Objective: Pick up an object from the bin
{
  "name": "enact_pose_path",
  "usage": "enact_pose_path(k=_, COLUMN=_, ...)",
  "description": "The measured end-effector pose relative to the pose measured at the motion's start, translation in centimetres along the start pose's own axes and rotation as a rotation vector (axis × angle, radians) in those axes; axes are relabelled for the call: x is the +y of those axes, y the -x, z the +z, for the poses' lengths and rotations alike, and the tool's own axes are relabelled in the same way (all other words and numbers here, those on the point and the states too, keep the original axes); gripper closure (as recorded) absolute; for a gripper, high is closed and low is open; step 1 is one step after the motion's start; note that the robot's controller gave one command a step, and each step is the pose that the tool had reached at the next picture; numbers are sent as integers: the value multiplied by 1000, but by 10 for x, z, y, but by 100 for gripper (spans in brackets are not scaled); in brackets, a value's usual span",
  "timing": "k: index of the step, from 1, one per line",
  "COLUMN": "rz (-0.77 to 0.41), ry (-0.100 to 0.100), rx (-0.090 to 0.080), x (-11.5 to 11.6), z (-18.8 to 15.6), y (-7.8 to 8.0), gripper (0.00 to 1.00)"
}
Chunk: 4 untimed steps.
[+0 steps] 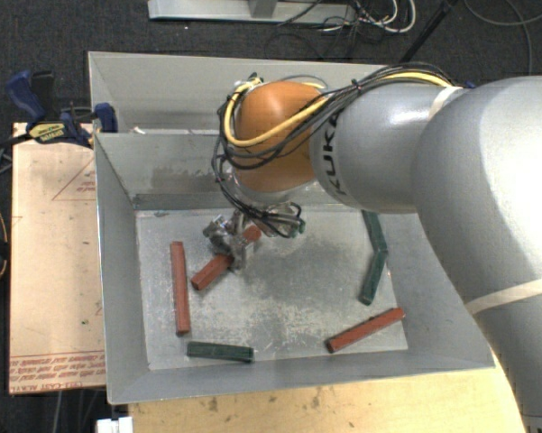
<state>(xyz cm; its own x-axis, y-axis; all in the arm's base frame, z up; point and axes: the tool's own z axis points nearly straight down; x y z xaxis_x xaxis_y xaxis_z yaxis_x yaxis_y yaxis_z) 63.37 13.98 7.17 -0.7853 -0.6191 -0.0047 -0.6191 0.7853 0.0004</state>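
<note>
Red-brown and short, a slanted bar point(209, 273) lies left of centre on the floor of the bin point(117, 269). Its upper end is under the hand point(234, 242), which is low over it. Whether the hand is open or clamped cannot be told. A longer red bar point(179, 287) lies just beside it.

A dark, speckled carpet floor point(45, 16) is stretching across the upper left and top of the frame. At top centre, a pale flat metal base point(216, 7) is resting on it. Black and white cables point(379, 3) are trailing over the carpet at upper right. Even light is falling, casting only soft shadows.
</note>
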Motion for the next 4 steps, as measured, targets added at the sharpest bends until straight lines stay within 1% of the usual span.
enact_pose_path(k=1, rz=0, ry=1, rx=2, x=1, z=-3, y=-1, gripper=100)
enact_pose_path(k=2, rz=0, ry=2, rx=4, x=1, z=-16, y=-1, gripper=100)
enact_pose_path(k=4, rz=0, ry=-1, rx=-1, x=0, z=-32, y=1, gripper=100)
